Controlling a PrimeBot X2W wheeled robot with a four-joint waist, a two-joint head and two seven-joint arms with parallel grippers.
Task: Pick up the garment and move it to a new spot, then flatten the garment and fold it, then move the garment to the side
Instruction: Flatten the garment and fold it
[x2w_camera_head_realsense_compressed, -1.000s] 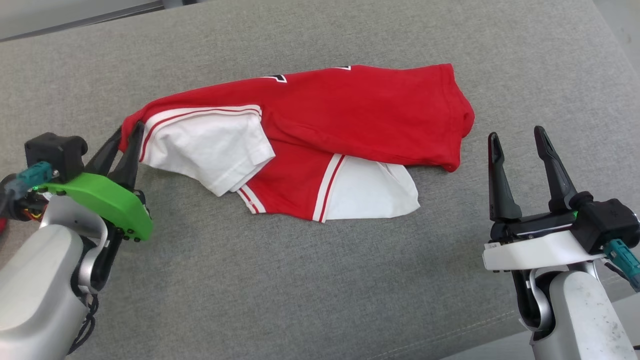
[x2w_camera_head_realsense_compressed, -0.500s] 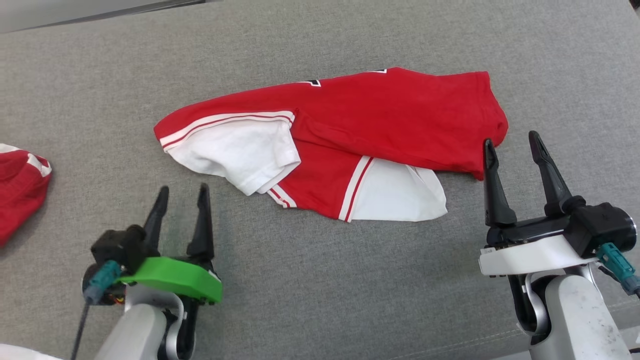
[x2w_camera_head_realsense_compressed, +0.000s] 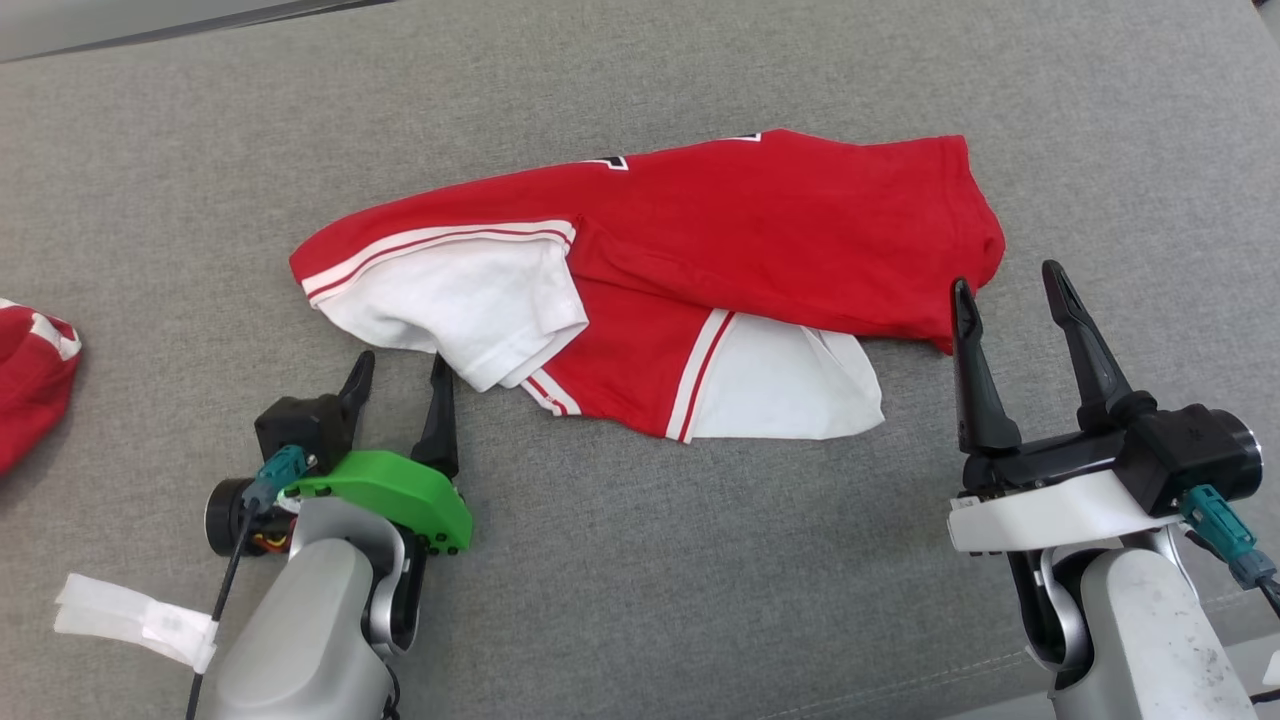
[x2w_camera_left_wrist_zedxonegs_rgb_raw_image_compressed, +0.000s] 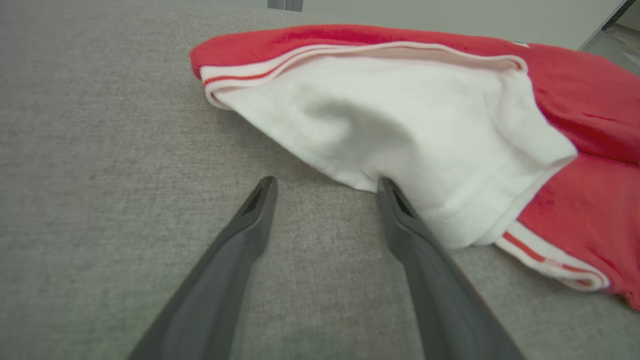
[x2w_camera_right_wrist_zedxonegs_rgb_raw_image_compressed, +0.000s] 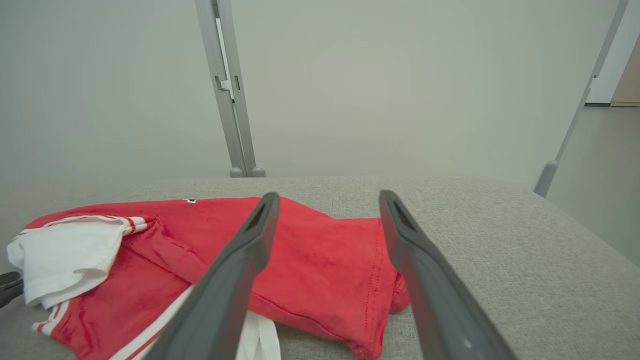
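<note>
Left gripper (x2w_camera_head_realsense_compressed: 400, 360) is spread and empty, parked right at the near-left white edge of the red garment (x2w_camera_head_realsense_compressed: 780, 220) lying mid grey fabric surface (x2w_camera_head_realsense_compressed: 640, 580). My right gripper (x2w_camera_head_realsense_compressed: 1005, 278) is spread too, just beside its right end.

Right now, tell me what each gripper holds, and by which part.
Nothing is held. The left gripper is open beside the white sleeve of the garment, the right gripper open near its red edge.

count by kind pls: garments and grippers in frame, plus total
Garments: 2, the shirt and a red garment at the head view's left edge.
Grippers: 2, left gripper and right gripper, both open.
Total: 4.
</note>
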